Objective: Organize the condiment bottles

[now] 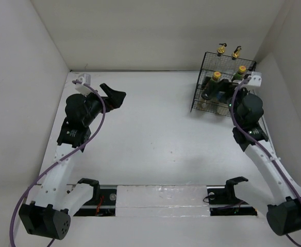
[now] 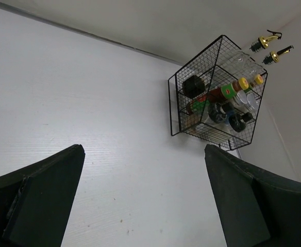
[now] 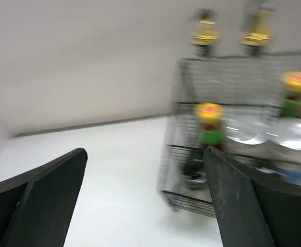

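Observation:
The condiment bottles stand in a black wire basket (image 1: 204, 103) at the back right corner. Two clear bottles with gold spouts (image 1: 221, 50) rise at its back. Two yellow-capped, green-labelled sauces (image 1: 217, 76) stand in front of them. The left wrist view shows the basket (image 2: 217, 135) from afar, with a black-capped jar (image 2: 193, 86) and a yellow-capped sauce (image 2: 223, 93). My left gripper (image 2: 143, 148) is open and empty, far left of the basket (image 1: 115, 92). My right gripper (image 3: 144, 152) is open and empty just in front of the basket (image 3: 184, 200). That view is blurred.
White walls close in the table at the back, left and right; the basket is near the right wall (image 1: 289, 77). A black rail with clear tape (image 1: 161, 196) runs along the near edge between the arm bases.

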Controlling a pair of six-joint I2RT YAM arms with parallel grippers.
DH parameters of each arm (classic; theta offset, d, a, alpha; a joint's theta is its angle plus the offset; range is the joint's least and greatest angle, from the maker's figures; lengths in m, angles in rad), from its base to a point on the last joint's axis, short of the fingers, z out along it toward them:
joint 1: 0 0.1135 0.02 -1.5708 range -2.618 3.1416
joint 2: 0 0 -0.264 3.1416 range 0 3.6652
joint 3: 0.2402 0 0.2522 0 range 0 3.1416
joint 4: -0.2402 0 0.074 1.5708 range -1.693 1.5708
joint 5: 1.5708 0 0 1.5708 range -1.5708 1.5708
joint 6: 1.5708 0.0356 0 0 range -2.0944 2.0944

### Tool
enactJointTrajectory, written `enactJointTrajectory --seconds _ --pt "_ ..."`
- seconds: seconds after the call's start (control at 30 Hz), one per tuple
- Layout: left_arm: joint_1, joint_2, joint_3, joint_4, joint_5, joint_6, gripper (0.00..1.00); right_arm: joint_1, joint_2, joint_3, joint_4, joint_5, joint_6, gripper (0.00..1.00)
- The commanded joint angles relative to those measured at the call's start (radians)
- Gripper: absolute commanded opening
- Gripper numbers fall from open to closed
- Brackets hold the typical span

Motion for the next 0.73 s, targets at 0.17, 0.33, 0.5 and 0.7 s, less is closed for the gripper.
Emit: enactJointTrajectory --seconds 0.17,0.33,0.5,0.7 --pt "0.021 -0.045 -0.013 0.061 0.001 -0.007 0.99 0.333 0.003 -0.207 0.200 -0.419 -0.005 1.00" --pt "0.021 -0.064 -0.013 0.061 0.001 -0.007 0.99 0.518 0.043 -0.319 0.188 -0.346 -0.054 1.00" --pt "0.021 -0.064 -0.013 0.075 0.021 -0.017 0.99 0.565 0.118 -0.363 0.214 -0.317 -0.044 1.00" --pt "0.021 -0.064 -0.024 0.110 0.058 -0.027 0.99 0.598 0.160 -0.313 0.197 -0.270 -0.033 1.00"
